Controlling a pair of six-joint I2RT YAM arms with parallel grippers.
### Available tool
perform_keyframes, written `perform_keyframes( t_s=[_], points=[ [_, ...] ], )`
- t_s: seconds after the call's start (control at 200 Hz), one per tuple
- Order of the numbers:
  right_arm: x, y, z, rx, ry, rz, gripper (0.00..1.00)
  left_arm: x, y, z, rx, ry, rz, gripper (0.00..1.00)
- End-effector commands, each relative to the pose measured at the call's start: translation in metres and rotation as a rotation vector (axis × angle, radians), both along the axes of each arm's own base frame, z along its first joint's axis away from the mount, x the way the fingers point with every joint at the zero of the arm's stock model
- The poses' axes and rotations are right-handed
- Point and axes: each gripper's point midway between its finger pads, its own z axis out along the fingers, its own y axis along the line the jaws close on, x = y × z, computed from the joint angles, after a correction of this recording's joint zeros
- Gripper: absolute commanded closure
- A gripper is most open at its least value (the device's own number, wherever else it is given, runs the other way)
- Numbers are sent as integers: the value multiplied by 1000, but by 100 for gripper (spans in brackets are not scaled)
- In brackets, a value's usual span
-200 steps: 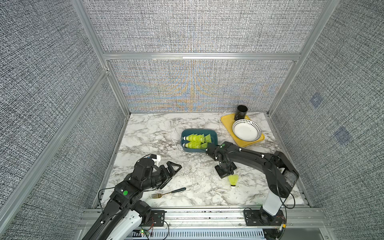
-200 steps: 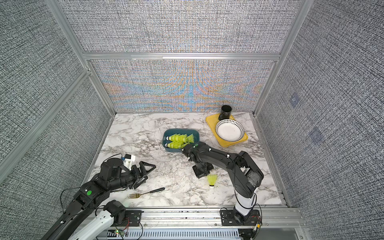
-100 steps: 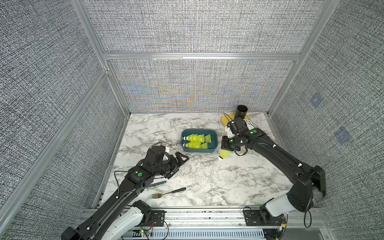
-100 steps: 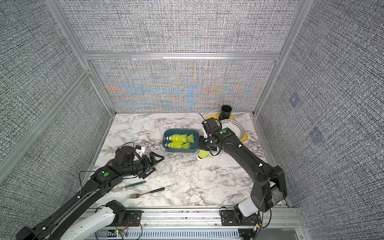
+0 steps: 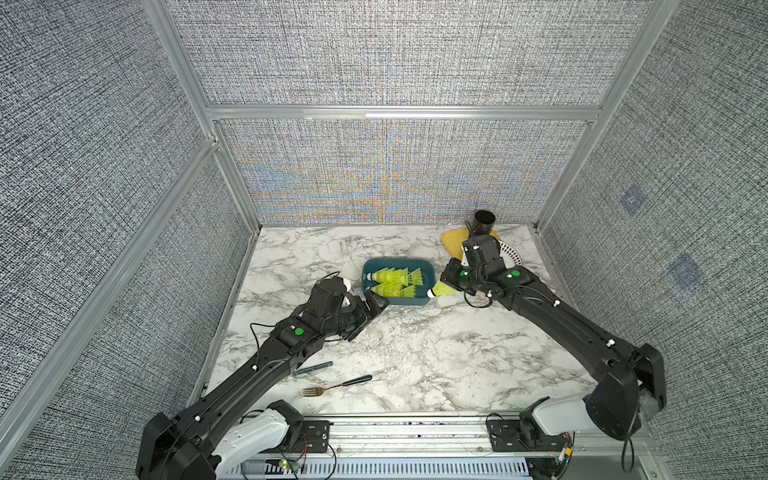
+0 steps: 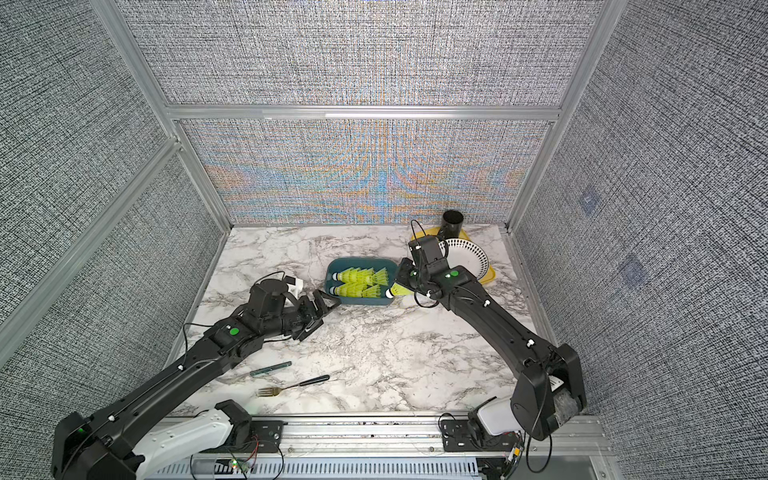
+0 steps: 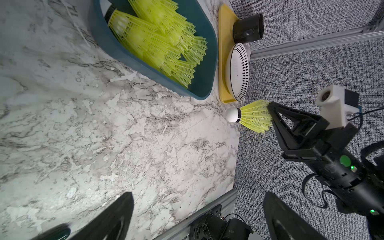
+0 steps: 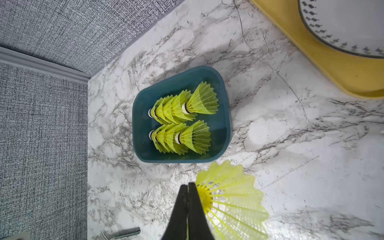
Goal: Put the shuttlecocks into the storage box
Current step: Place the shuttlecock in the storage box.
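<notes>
Beside storage box point(image 5: 409, 302), shuttlecock point(image 5: 444, 289), seemingly aloft

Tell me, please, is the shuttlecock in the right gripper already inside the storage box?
No, the held shuttlecock is outside the storage box, beside its rim.

Storage box point(image 5: 409, 302): mid-table point(image 5: 415, 353), toward far side. Shuttlecocks point(image 5: 397, 282): inside box, two nested rows, one far, one near, tips left. Single shuttlecock point(image 5: 444, 289): just right of box's near-right corner, tip left, skirt end in right gripper point(image 7: 269, 106). Tray point(image 5: 451, 245): far-right corner. Bowl point(image 5: 510, 255): on tray. Cup point(image 5: 484, 222): at tray's far end. Fork point(image 5: 336, 386): near-left. Slim rod point(image 5: 312, 369): just far-left of fork.
</notes>
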Motion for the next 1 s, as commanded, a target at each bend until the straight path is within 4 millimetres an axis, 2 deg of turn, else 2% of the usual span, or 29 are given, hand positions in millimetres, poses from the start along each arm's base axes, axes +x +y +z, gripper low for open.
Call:
perform_keyframes(
  t_s=[0.0, 0.26, 0.365, 0.565, 0.861, 0.996],
  points=[
    [12, -2, 6, 20, -49, -73, 100, 18, -11, 16, -16, -102, 3, 0],
    [17, 1, 1, 10, -62, -155, 100, 41, -32, 25, 37, -191, -42, 0],
    [22, 4, -8, -3, -49, -170, 100, 45, -37, 23, 85, -215, -72, 0],
    [28, 10, -25, -6, -15, -204, 100, 46, -48, 17, 161, -230, -138, 0],
    [41, 18, -45, -38, 23, -216, 100, 39, -46, 19, 169, -227, -142, 1],
    [46, 21, -47, -75, 26, -216, 100, 37, -44, 20, 171, -228, -140, 0]
  ],
)
